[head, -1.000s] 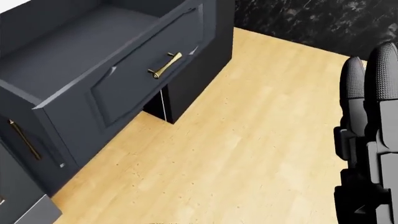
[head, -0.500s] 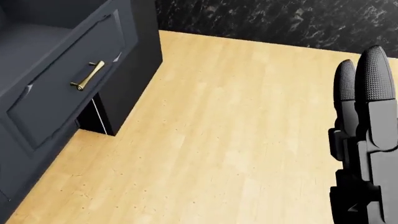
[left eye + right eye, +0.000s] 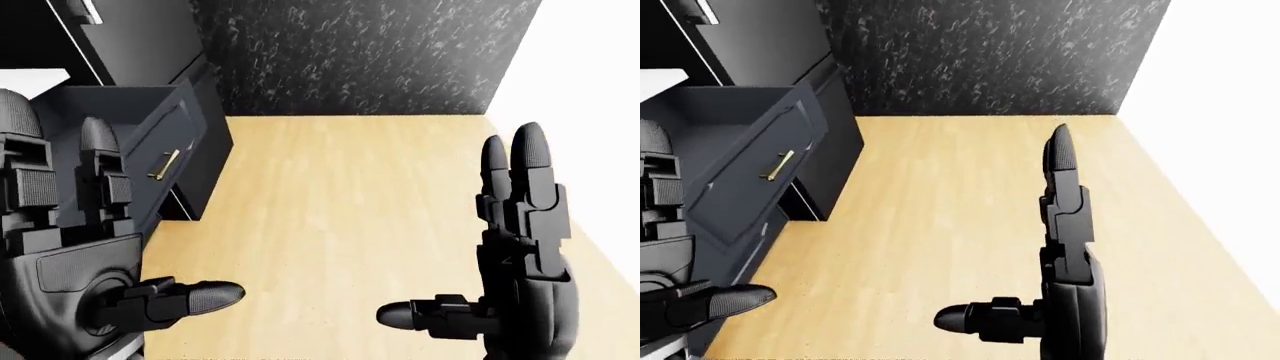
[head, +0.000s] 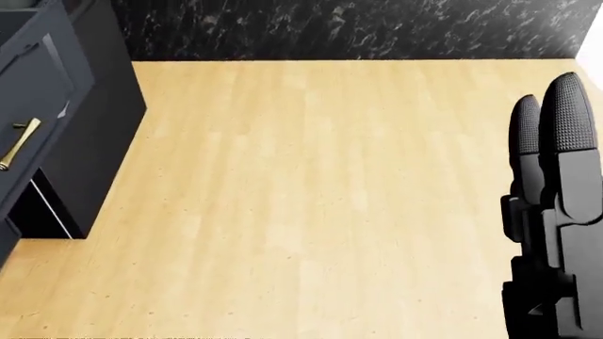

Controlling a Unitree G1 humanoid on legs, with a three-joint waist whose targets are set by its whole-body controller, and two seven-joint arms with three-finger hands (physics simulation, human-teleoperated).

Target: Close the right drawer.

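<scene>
The right drawer (image 3: pixel 745 176) stands pulled out of the dark grey cabinet at the left of the right-eye view, its inside showing. A brass handle (image 3: pixel 778 166) sits on its front panel. In the head view only a sliver of the drawer front and the handle (image 4: pixel 17 143) show at the left edge. My left hand (image 3: pixel 115 217) is raised at the lower left with fingers upright and thumb spread, open and holding nothing, a little below and left of the drawer. My right hand (image 3: pixel 465 232) is up over the floor, open and far right of the drawer.
A light wooden floor (image 4: pixel 311 183) fills the middle of all the views. A black marbled wall (image 3: pixel 350 56) runs across the top and a white wall (image 3: pixel 1210 97) closes the right side. A tall dark cabinet (image 3: pixel 140 34) rises above the drawer, with a white countertop (image 3: pixel 30 76) beside it.
The whole head view has swung right: the drawer slid from the upper left to the left edge. My right hand keeps its place at the view's right side.
</scene>
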